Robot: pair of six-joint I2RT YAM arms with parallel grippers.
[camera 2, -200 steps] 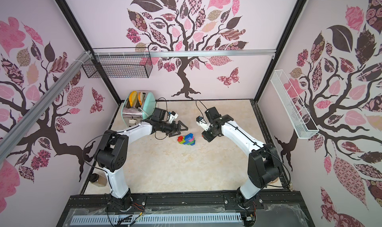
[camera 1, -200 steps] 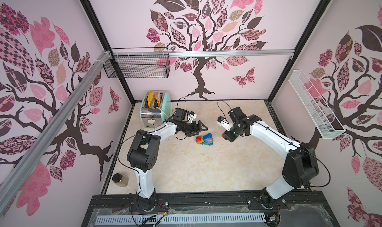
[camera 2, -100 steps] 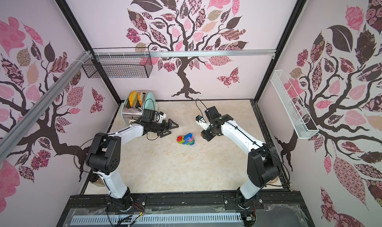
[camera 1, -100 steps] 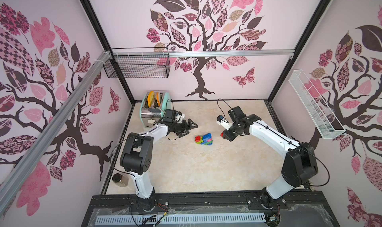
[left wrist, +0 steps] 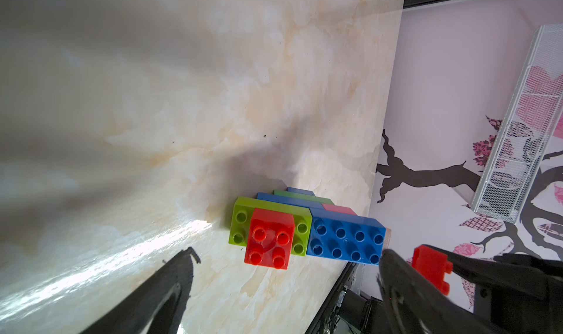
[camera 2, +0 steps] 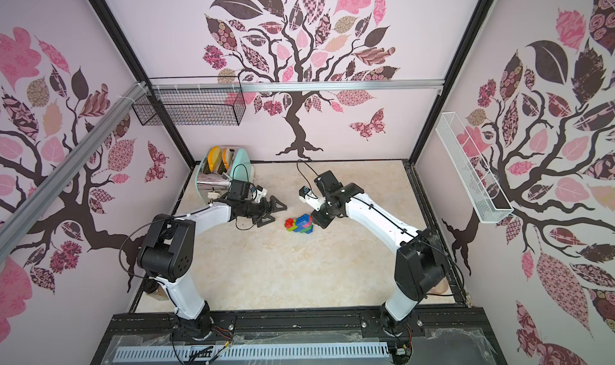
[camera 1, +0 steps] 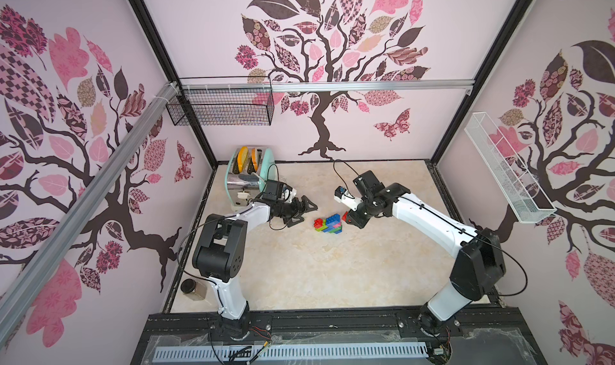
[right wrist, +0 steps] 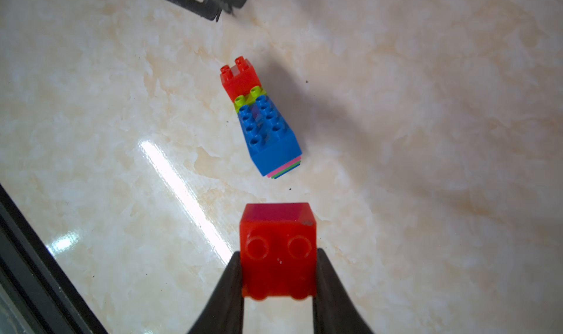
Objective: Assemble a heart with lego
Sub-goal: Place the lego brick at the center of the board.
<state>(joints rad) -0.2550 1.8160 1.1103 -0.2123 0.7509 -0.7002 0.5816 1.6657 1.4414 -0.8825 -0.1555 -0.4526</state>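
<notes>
The heart [camera 1: 328,224] [camera 2: 299,225] is an upright cluster of joined blue, lime, green, pink and red lego standing mid-table. It also shows in the left wrist view [left wrist: 344,241] and the right wrist view [right wrist: 268,128]. My left gripper [camera 1: 307,212] [camera 2: 275,213] [left wrist: 287,254] stands open just left of the cluster, empty, its fingers apart from the bricks. My right gripper [camera 1: 349,217] [camera 2: 316,218] [right wrist: 277,255] is shut on a small red square brick [right wrist: 277,244] [left wrist: 429,265], held just off the cluster's right end without touching it.
A mint toaster [camera 1: 248,173] with bread stands at the back left behind my left arm. A brown jar [camera 1: 191,288] sits at the front left corner. A black wire basket [camera 1: 219,109] and a white mesh basket [camera 1: 506,173] hang on the walls.
My left gripper drew back to the left, still open. My right gripper carried the red brick slightly closer to the cluster. The cluster has not moved.
</notes>
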